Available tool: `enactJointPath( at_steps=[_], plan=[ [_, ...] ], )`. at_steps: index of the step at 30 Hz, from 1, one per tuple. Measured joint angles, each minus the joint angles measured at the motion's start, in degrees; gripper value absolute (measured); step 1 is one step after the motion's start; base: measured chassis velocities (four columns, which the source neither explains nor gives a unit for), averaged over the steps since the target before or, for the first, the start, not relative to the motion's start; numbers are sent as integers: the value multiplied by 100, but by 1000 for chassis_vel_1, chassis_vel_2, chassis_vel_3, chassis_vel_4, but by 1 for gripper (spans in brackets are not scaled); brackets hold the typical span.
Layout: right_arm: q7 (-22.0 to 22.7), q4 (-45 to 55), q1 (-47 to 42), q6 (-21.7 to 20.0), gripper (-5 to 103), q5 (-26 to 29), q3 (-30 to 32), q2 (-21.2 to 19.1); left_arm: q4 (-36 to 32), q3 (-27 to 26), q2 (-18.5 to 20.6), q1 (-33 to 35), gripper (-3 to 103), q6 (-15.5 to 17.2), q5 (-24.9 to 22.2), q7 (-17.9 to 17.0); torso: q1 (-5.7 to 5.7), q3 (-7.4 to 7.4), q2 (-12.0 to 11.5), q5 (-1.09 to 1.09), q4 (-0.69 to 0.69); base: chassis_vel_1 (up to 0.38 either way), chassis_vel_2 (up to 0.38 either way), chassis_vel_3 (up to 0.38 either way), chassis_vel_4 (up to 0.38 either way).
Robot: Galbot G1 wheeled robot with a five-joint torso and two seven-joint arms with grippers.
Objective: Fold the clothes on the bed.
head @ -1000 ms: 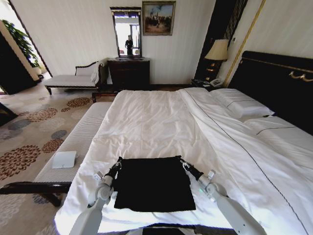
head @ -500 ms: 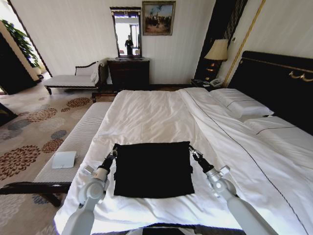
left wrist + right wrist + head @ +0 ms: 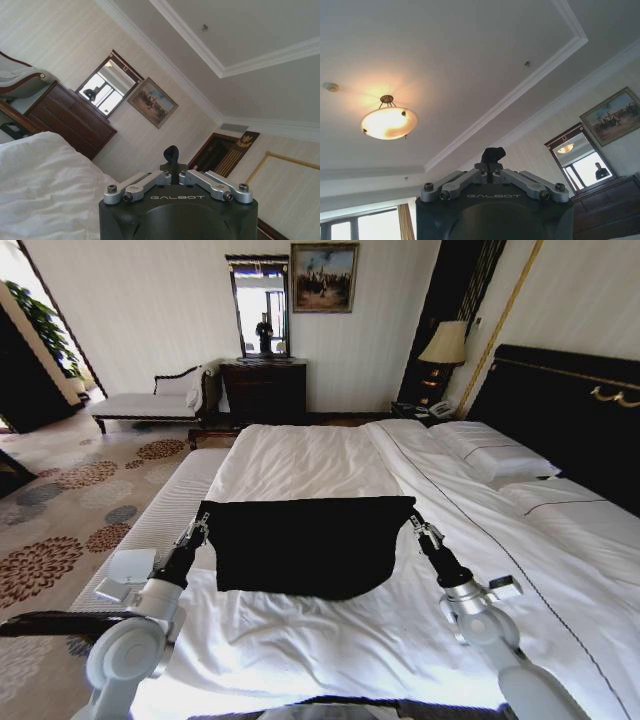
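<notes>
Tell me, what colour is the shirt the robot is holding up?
The soft short-sleeved T-shirt is black, clearest in the head view.

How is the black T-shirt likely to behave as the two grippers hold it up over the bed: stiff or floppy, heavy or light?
Probably floppy: the black T-shirt sags into a curved lower edge between the left gripper and right gripper. Likely light, since two small pinches at its corners carry it above the bed. It would probably collapse into folds if either corner slipped.

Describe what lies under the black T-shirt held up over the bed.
Under the black T-shirt, stretched between the left hand and right hand, lies the bed's white duvet, wrinkled. The strip of duvet directly behind the hanging fabric is covered.
</notes>
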Motion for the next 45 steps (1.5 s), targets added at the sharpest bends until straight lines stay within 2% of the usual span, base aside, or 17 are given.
enactJointPath(
  at_steps=[3, 4, 5, 7, 8, 9, 10, 12, 14, 16, 19, 20, 22, 23, 30, 36, 45],
  plan=[
    [430, 626, -627, -10, 0, -235, 481, 38, -487, -58, -20, 433, 1, 26, 135, -150, 0, -1, 0, 3, -3, 0, 0, 0, 0],
    [901, 980, -891, -77, 0, -351, 738, 9, -552, -122, -10, 665, 1, 102, 145, -331, -1, -1, 0, 2, -2, 0, 0, 0, 0],
    [901, 980, -891, -77, 0, -351, 738, 9, -552, -122, -10, 665, 1, 102, 145, -331, -1, -1, 0, 2, -2, 0, 0, 0, 0],
    [2041, 1540, -1025, -353, 0, -352, 943, -148, -576, -228, 50, 779, 1, 318, -102, -836, -2, -1, 1, 0, -2, 0, 0, 0, 0],
    [2368, 1646, -996, -464, 0, -300, 942, -193, -577, -238, 71, 759, 1, 371, -165, -954, -2, -1, 1, -1, 0, 0, 0, 0, 0],
    [3422, 1813, -751, -925, 0, -103, 777, -348, -577, -208, 142, 569, 1, 505, -249, -1233, -2, -1, 1, -5, -2, 0, 0, 0, 0],
    [3422, 1813, -751, -925, 0, -103, 777, -348, -577, -208, 142, 569, 1, 505, -249, -1233, -2, -1, 1, -5, -2, 0, 0, 0, 0],
    [4337, 1612, -250, -1479, 0, 96, 385, -470, -563, -25, 197, 286, 1, 574, -105, -1316, -1, 0, 1, -2, -2, 0, 0, 0, 0],
    [4892, 651, 705, -1968, 0, 67, -594, -546, 163, 466, 231, -184, 1, 642, 527, -1203, -1, 0, 0, 5, 2, 0, 0, 0, 0],
    [4932, 406, 876, -2021, 0, 51, -799, -546, 465, 619, 232, -316, 1, 647, 675, -1161, 0, 2, -1, 4, 4, 0, 0, 0, 0],
    [5051, -1378, 2079, -2185, 0, -35, -2132, -403, 2403, 1411, 177, -1251, 1, 628, 1254, -1044, 3, 4, -4, 1, 0, 0, 0, 0, 0],
    [5051, -1378, 2079, -2185, 0, -35, -2132, -403, 2403, 1411, 177, -1251, 1, 628, 1254, -1044, 3, 4, -4, 1, 0, 0, 0, 0, 0],
    [4935, -2172, 2596, -2159, 0, -221, -2666, -257, 3286, 1644, 118, -1773, 1, 523, 1446, -949, 3, 4, -4, 0, 0, 0, 0, 0, 0],
    [4723, -2988, 3064, -2007, 0, -463, -3099, -90, 4177, 1827, 57, -2306, 1, 379, 1556, -792, 3, 4, -4, -2, 0, 0, 0, 0, 0],
    [3875, -4663, 4021, -1355, 0, -929, -3642, 482, 5871, 2142, -91, -3433, 1, -146, 1297, -48, 4, 3, -4, 1, -1, 0, 0, 0, 0],
    [3382, -4840, 4134, -985, 0, -825, -3612, 607, 6053, 2159, -119, -3446, 1, -503, 1036, 371, 2, 2, -3, 1, 0, 0, 0, 0, 0],
    [2105, -4235, 3428, -352, 0, -402, -3319, 180, 5158, 1897, 10, -2504, 1, -784, 356, 1262, -1, 0, 0, 0, -1, 0, 0, 0, 0]
  ],
)
